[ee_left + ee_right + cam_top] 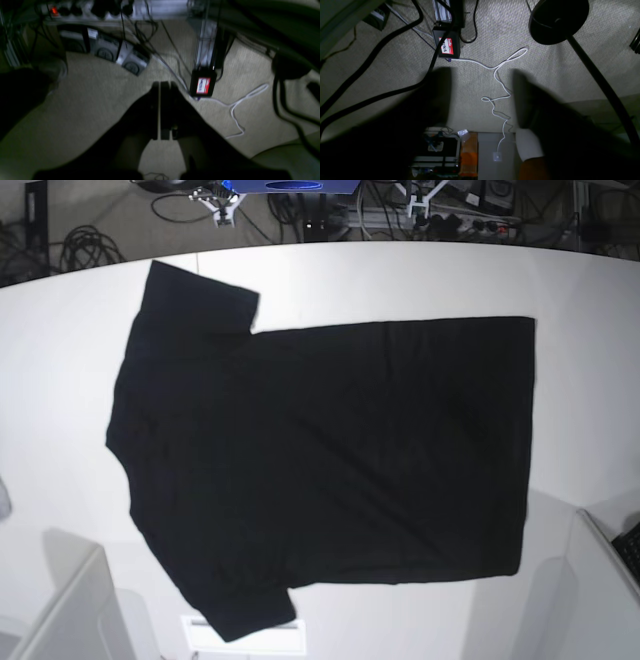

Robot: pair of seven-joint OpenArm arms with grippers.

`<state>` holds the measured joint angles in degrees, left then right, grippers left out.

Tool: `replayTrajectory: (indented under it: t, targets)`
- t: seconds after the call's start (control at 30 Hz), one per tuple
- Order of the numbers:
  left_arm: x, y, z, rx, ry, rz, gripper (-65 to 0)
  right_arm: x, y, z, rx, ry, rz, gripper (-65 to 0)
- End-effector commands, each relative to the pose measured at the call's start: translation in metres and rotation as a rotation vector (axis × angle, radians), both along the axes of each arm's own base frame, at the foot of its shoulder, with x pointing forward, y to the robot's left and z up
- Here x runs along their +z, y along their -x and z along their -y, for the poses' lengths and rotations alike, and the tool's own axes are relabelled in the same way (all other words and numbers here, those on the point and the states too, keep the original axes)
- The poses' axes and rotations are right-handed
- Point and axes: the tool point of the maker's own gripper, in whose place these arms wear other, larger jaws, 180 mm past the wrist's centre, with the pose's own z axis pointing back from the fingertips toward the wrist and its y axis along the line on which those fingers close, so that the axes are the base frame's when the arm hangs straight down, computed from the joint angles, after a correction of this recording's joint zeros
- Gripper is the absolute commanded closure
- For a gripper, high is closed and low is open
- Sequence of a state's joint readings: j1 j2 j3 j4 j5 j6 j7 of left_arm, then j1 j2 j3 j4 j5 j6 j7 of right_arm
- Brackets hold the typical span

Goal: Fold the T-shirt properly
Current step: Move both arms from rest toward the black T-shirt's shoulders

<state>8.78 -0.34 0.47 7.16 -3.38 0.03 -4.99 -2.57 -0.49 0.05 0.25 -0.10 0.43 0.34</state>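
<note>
Spread flat, plain side up, on the white table [590, 310]: the T-shirt [330, 460], long axis across the base view, collar end at its left, hem at its right. No arm over it; nearer one impossible to tell. Both wrist cameras staring at carpet. Left gripper [160, 112] pinched shut on nothing; right gripper [481, 97] spread wide, empty.

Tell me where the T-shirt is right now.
In the base view the T-shirt lies spread flat across the middle of the white table, sleeves and collar toward that view's left, hem toward its right. Neither wrist view shows it.
</note>
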Motion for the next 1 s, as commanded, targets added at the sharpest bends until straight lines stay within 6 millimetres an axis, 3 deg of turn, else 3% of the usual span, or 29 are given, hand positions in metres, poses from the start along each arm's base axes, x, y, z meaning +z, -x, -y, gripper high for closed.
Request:
replayTrajectory:
  t: [0.0, 0.03, 0.1, 0.2, 0.27, 0.37, 0.47, 0.57, 0.8, 0.97]
  targets:
    - [0.000, -0.007, -0.003, -0.001, -0.008, 0.018, 0.0, 0.000, 0.004, 0.001, -0.005, 0.007, -0.006, -46.5]
    - [0.000, -0.007, -0.004, -0.002, -0.010, 0.020, -0.3, 0.000, 0.007, 0.000, -0.004, 0.005, -0.004, -47.0]
    - [0.000, -0.010, -0.015, 0.020, -0.028, 0.023, -3.0, 0.000, 0.003, 0.000, -0.002, 0.005, 0.022, -39.8]
    - [0.001, -0.013, -0.022, 0.057, -0.040, 0.026, -11.2, 0.001, 0.004, -0.001, -0.003, 0.003, 0.051, -18.6]
    - [0.002, -0.009, -0.030, 0.058, -0.051, 0.021, -19.7, 0.001, 0.005, -0.001, -0.004, 0.003, 0.059, -1.2]
    - [0.002, -0.007, -0.036, 0.038, -0.059, 0.015, -32.9, 0.001, 0.008, 0.002, -0.003, 0.007, 0.056, 0.0]
    - [0.002, -0.006, -0.036, 0.013, -0.059, 0.012, -37.4, 0.001, 0.008, 0.003, -0.003, 0.009, 0.056, 0.0]
    - [0.002, -0.006, -0.036, 0.013, -0.059, 0.012, -32.4, 0.001, 0.007, 0.003, -0.003, 0.009, 0.059, 0.0]
    - [0.003, 0.002, -0.032, 0.004, -0.053, 0.005, 0.0, 0.001, 0.007, 0.003, 0.003, 0.010, 0.059, 0.0]
    - [0.004, 0.003, -0.034, 0.000, -0.055, 0.022, 0.0, 0.003, 0.010, 0.008, 0.002, 0.017, 0.071, 0.0]
